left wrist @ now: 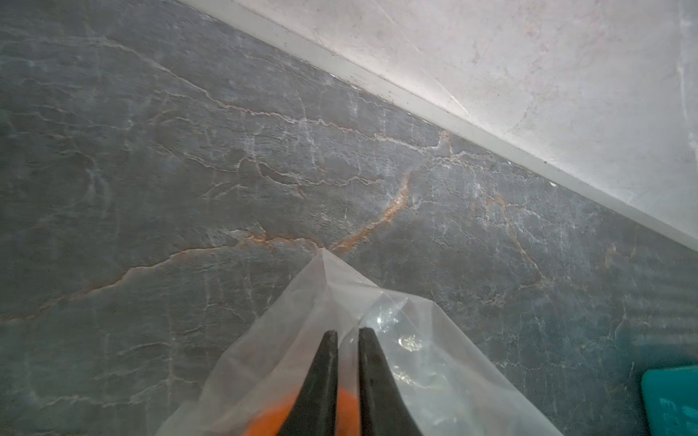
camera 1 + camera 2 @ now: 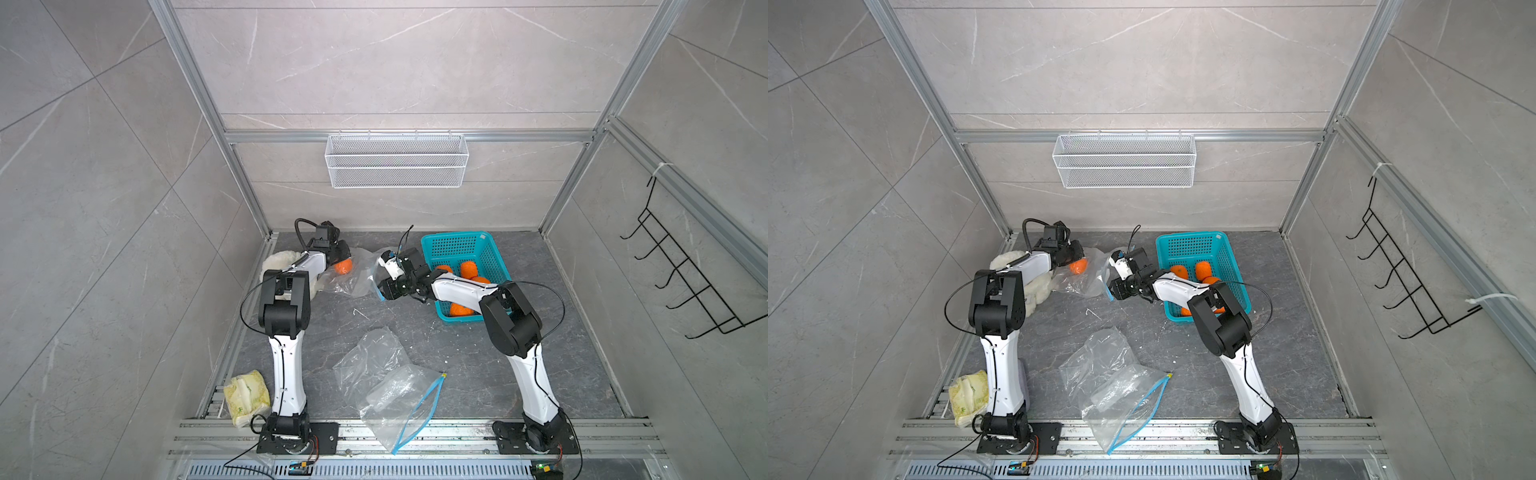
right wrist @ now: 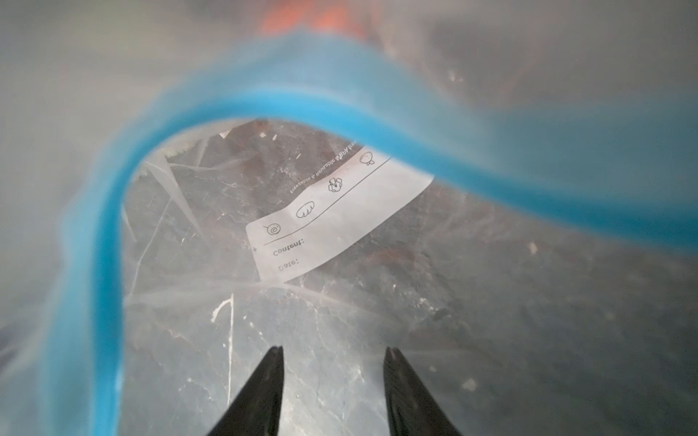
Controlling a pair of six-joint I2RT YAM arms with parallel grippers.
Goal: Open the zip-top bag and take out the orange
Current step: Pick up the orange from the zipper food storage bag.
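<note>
With left gripper (image 1: 347,332) pinching zip-top bag (image 1: 434,339) film — thin, limp, slippery — and right gripper (image 3: 334,353) gaping at its mouth, judging orange (image 2: 344,266) firm, round: gripping across middle.

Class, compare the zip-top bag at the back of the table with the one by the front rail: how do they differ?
The back bag holds an orange; the front bag looks empty. The back bag's blue zip arches open; the front bag's lies nearly straight. Both are clear plastic.

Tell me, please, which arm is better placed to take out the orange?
Probably right: right pincer is open at the zip-top bag mouth, facing the orange; left pincer pinches film.
</note>
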